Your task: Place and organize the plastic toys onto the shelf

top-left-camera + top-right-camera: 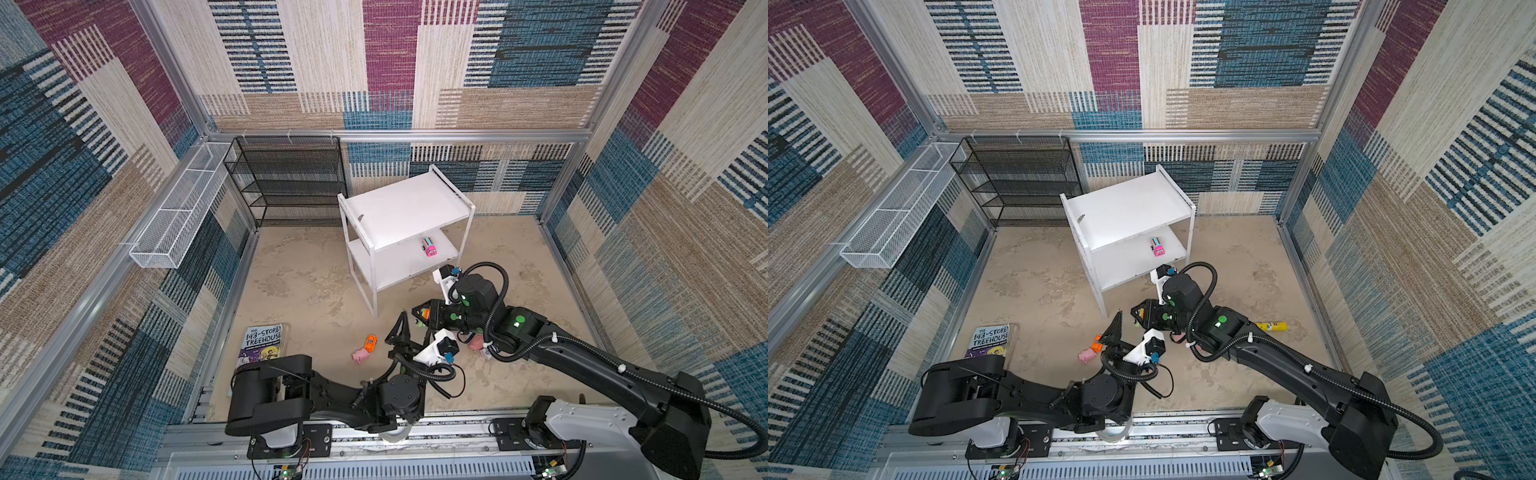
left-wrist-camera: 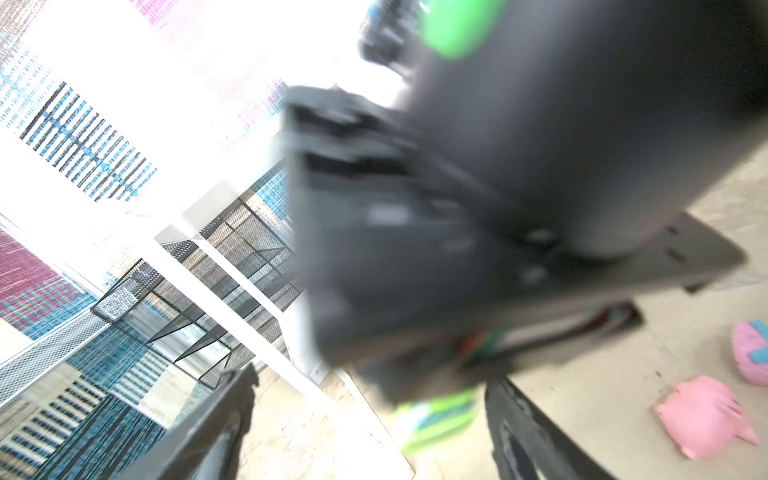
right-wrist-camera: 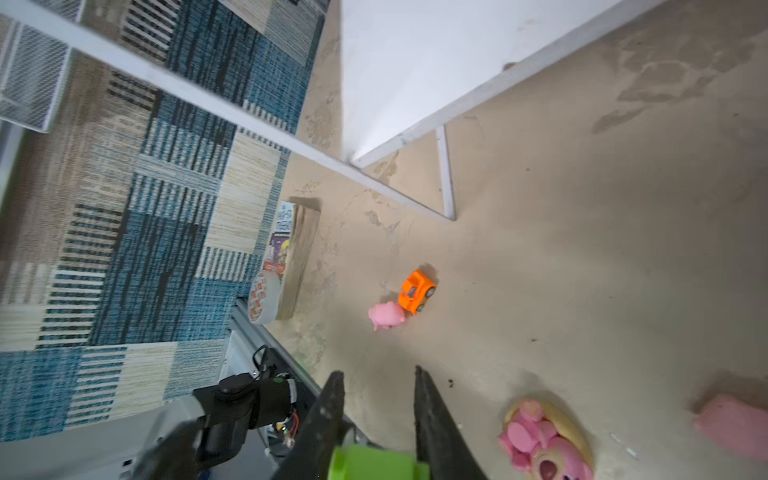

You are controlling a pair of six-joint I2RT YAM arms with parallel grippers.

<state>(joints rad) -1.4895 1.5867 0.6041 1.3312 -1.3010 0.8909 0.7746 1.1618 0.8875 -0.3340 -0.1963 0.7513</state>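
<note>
Two top views first. The white shelf [image 1: 409, 203] stands toward the far edge of the floor [image 1: 303, 282], with the pink-multicolour car [image 1: 429, 247] on its lower board, toward the right end. Just beside the shelf's front leg, my right gripper [image 1: 419, 312] is clamped on the green-orange car [image 1: 425, 314], off the shelf and above the floor. My left gripper [image 1: 402, 332] is right next to it, fingers spread wide. The orange car [image 1: 370, 343] and the pink pig [image 1: 360, 355] lie touching toward the near edge, between the left gripper and the book [image 1: 262, 343] at the left edge. A pink toy [image 1: 475, 343] shows partly under my right arm. In a top view a yellow tube [image 1: 1271, 326] lies on the floor past that arm.

Left wrist view, badly blurred: the left fingers [image 2: 216, 432] stand far apart. The green-orange car [image 2: 436, 419] sits in the gap under the dark bulk of the right gripper; I cannot tell whether either finger touches it. A second pig [image 2: 702, 419] lies on the floor.

Right wrist view: the right fingers [image 3: 432, 415] are drawn in narrow on the green-orange car [image 3: 374, 461]. Beyond them the orange car [image 3: 415, 291] and pink pig [image 3: 386, 316] touch, the pink bear [image 3: 540, 444] lies near, and a tape roll [image 3: 264, 297] sits at the book's end.
</note>
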